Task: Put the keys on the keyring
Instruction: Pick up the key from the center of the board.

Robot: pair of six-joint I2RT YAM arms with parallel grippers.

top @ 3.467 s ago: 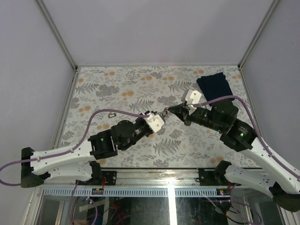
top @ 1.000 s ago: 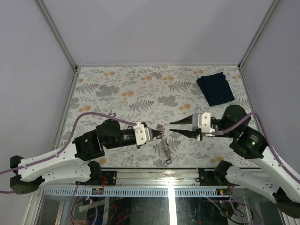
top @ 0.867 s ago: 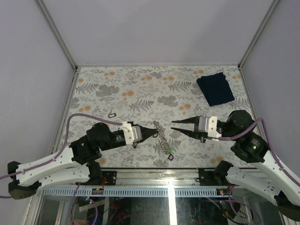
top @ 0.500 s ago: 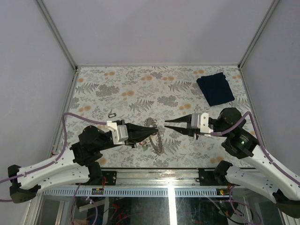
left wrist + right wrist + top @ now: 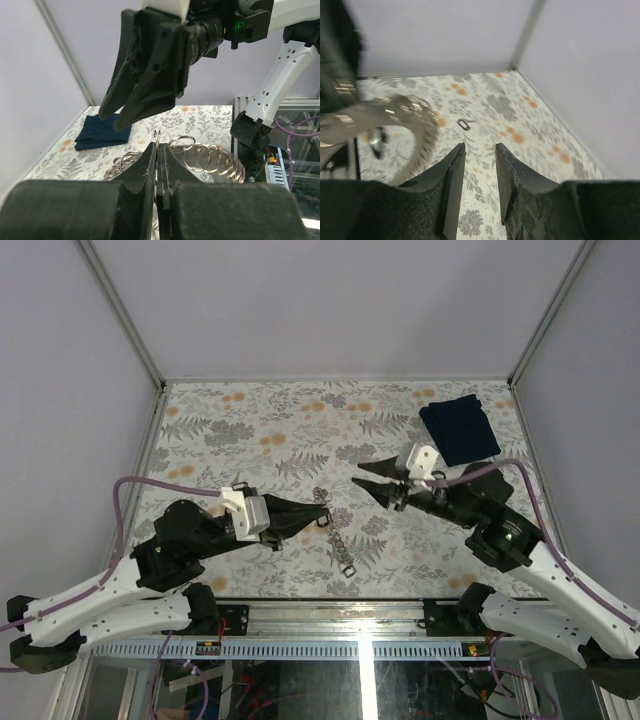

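The keyring (image 5: 337,538), a chain of silvery rings, hangs from my left gripper (image 5: 322,514) and trails toward the near edge, with a small dark piece at its lower end. In the left wrist view the left gripper (image 5: 159,145) is shut on one thin ring, and the other rings (image 5: 210,157) fan out to the right. My right gripper (image 5: 362,476) hovers just beyond the chain, open and holding nothing. Its black fingers (image 5: 145,85) loom close above the pinched ring. One small dark loop (image 5: 463,124) lies alone on the table ahead of the right gripper (image 5: 479,146); the chain (image 5: 405,115) is a blur at left.
A folded dark blue cloth (image 5: 459,428) lies at the far right of the floral table (image 5: 260,420), also seen as the cloth (image 5: 102,132) from the left wrist. Metal frame rails (image 5: 120,310) and pale walls close in the table on three sides.
My right gripper has swung toward the far side, turned and opened wider. The left gripper drew slightly left, still pinching the ring, and the chain swung with it.
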